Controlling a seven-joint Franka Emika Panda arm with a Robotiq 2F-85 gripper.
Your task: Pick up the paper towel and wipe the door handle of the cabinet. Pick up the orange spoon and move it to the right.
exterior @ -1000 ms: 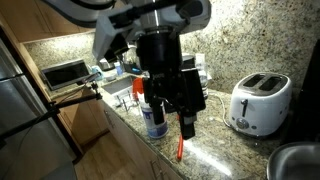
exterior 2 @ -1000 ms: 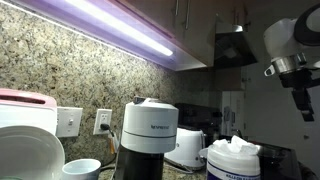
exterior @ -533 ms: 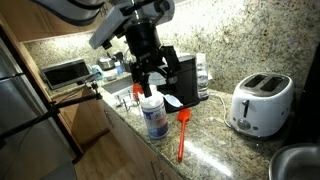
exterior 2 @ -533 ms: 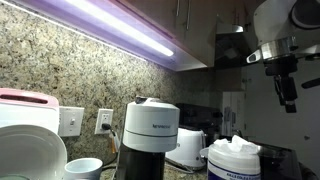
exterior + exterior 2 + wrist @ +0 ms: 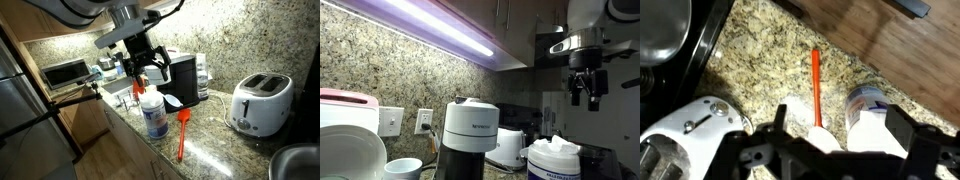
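Observation:
The orange spoon (image 5: 181, 135) lies flat on the granite counter between the white cylinder with a blue label (image 5: 153, 116) and the toaster (image 5: 258, 103). In the wrist view the orange spoon (image 5: 816, 85) runs straight down the picture beside the white cylinder (image 5: 868, 110). My gripper (image 5: 143, 68) hangs open and empty above the cylinder, well above the counter. It also shows high in an exterior view (image 5: 582, 88) and in the wrist view (image 5: 840, 140). I cannot make out a separate paper towel.
A black coffee machine (image 5: 182, 78) stands behind the spoon and shows close up in an exterior view (image 5: 470, 135). A toaster oven (image 5: 63, 72) sits at the far end. A dark mounting arm (image 5: 75, 96) crosses in front of the lower cabinet. The counter edge drops to a wooden floor (image 5: 890, 40).
My gripper was over the spoon's upper end one second ago. It has moved back over the white cylinder. The spoon stays lying on the counter.

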